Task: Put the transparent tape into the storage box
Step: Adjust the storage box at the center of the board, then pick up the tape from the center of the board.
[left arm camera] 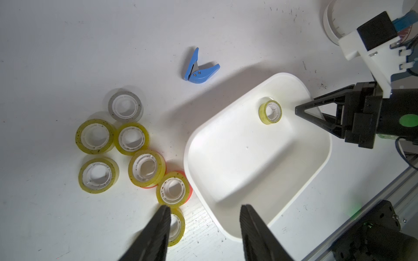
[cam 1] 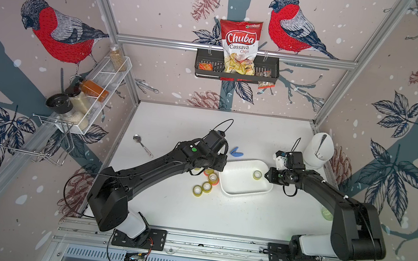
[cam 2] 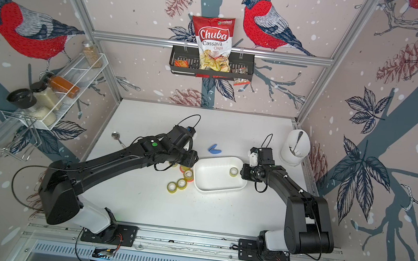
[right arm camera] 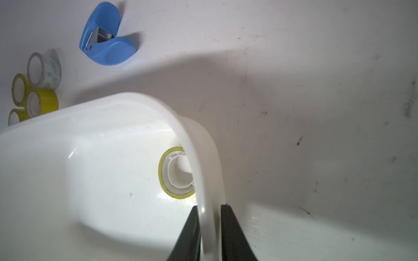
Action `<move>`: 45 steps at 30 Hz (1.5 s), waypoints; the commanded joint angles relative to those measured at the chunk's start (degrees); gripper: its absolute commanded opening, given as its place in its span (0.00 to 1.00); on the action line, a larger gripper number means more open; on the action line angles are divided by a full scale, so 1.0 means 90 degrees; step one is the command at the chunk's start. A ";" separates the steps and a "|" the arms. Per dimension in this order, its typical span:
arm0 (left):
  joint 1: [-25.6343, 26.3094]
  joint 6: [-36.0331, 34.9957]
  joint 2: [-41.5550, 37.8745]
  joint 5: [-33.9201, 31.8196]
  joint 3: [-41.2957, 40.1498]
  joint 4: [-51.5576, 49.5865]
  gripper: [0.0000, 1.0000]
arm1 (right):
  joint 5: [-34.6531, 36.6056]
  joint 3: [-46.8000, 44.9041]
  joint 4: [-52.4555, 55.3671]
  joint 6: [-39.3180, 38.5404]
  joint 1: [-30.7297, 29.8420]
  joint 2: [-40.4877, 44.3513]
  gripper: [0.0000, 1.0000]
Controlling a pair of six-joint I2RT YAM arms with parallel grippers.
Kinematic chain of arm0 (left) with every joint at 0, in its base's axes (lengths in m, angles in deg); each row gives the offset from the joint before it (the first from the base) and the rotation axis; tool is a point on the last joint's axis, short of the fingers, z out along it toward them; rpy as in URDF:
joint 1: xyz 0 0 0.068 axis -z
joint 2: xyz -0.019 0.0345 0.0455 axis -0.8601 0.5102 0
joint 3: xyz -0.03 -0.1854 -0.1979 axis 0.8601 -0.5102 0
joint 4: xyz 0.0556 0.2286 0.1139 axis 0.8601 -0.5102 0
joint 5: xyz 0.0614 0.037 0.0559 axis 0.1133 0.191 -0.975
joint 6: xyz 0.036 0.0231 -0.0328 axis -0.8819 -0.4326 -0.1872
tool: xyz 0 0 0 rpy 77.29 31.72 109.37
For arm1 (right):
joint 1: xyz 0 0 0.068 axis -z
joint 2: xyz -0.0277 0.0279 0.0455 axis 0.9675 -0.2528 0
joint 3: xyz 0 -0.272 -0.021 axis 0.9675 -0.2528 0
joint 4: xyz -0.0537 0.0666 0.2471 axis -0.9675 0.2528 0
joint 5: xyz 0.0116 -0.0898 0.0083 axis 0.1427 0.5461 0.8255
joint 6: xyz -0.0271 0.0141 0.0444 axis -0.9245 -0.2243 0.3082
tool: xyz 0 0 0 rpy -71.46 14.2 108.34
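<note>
The white storage box (cam 1: 238, 194) (cam 2: 211, 190) lies mid-table. One yellowish transparent tape roll (cam 1: 257, 175) (left arm camera: 262, 113) (right arm camera: 161, 171) lies inside it near its right end. My right gripper (right arm camera: 210, 206) (cam 1: 267, 175) is shut on the box's right rim, one finger inside and one outside. My left gripper (left arm camera: 206, 206) hangs open and empty over the box's left corner. One of its fingers hides part of a roll on the table (left arm camera: 178, 226) from my left wrist camera. Several more tape rolls (cam 1: 206, 184) (left arm camera: 131, 139) lie left of the box, among them a clear greyish one (left arm camera: 125, 106).
A blue tape cutter (cam 1: 236, 152) (left arm camera: 199, 67) lies behind the box. A tall white utensil cup (cam 1: 319, 149) stands at the back right, close to my right wrist. A metal spoon (cam 1: 143, 144) lies at the left. Orange rolls (left arm camera: 189, 187) sit under two yellow ones.
</note>
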State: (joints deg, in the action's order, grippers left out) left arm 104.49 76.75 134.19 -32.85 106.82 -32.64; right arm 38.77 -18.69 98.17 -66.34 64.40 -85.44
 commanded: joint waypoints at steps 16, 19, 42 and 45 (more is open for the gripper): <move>-0.0243 0.0267 -0.0257 -0.0375 0.0051 -0.0206 0.55 | 0.0252 0.0085 0.0353 0.0148 0.0613 0.0928 0.05; -0.0260 0.0289 -0.0303 -0.0386 0.0010 -0.0183 0.55 | 0.0141 0.0028 0.0287 0.0138 0.0651 0.0922 0.05; -0.0399 0.0237 0.0141 -0.0778 -0.0246 -0.0705 0.63 | 0.0902 0.0434 0.0621 0.0213 0.0515 0.0907 0.56; -0.0399 0.0156 0.0181 -0.0698 -0.0404 -0.0560 0.62 | 0.1208 0.0748 0.0878 0.0276 0.0220 0.0955 0.61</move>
State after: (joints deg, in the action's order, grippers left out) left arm 101.06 79.19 135.57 -38.93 104.09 -37.91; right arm 45.68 -13.90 103.33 -64.53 67.96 -77.22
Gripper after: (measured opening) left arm 0.627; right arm 0.602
